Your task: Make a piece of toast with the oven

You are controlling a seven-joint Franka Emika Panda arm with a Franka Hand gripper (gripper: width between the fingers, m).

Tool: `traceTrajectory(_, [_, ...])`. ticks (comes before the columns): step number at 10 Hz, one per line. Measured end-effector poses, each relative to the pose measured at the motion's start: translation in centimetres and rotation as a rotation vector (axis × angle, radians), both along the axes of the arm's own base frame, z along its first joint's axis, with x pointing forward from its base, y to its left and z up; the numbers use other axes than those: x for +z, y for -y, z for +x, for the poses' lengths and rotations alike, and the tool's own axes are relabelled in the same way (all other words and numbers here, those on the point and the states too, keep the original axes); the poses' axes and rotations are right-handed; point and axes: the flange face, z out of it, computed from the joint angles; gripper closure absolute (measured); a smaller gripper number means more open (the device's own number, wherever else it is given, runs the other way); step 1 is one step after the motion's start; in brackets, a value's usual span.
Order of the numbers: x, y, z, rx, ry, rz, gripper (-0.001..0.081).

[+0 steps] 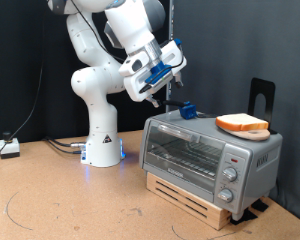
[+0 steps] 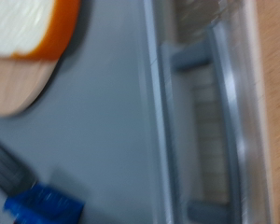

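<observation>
While the oven (image 1: 212,156) sits on a low wooden platform (image 1: 190,199) toward the exterior view's right, its glass door is shut, with the grey handle across the top of the door and the knobs (image 1: 229,174) stacked down the panel at the oven's right end. On the oven's flat top, near that right end, lies a round light wooden board (image 1: 249,133), and the piece of toast (image 1: 241,124) rests on the board, pale face up with its orange-brown crust showing around the edge. Near the opposite end of the oven's top stands a small blue object (image 1: 189,110); what it is cannot be told.

Above the oven's left end, clear of it and touching nothing, hangs the gripper (image 1: 171,68) on the white arm (image 1: 98,90), tilted, with blue parts on its body. Its fingers stand wide apart, and nothing shows between them.

From the wrist view, blurred, the oven's grey top (image 2: 103,121) fills the middle, with the door handle (image 2: 215,121) beside it, the toast (image 2: 28,28) on the board (image 2: 19,89) at one corner, and the blue object (image 2: 42,205) at another.
</observation>
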Motion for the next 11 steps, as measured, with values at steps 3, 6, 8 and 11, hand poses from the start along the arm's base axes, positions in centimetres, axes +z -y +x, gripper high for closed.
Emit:
traceTrajectory(3, [-1.6,0.0,-0.8,0.053,-0.017,0.006,-0.0001])
traceTrajectory(6, [-4.0,0.1,-1.5,0.048,-0.032,-0.019,-0.0001])
traceTrajectory(8, [-5.9,0.2,-1.6,0.034,-0.037,-0.051,-0.0001])
traceTrajectory(11, [-8.5,0.4,-1.0,0.014,-0.052,-0.100,-0.0001])
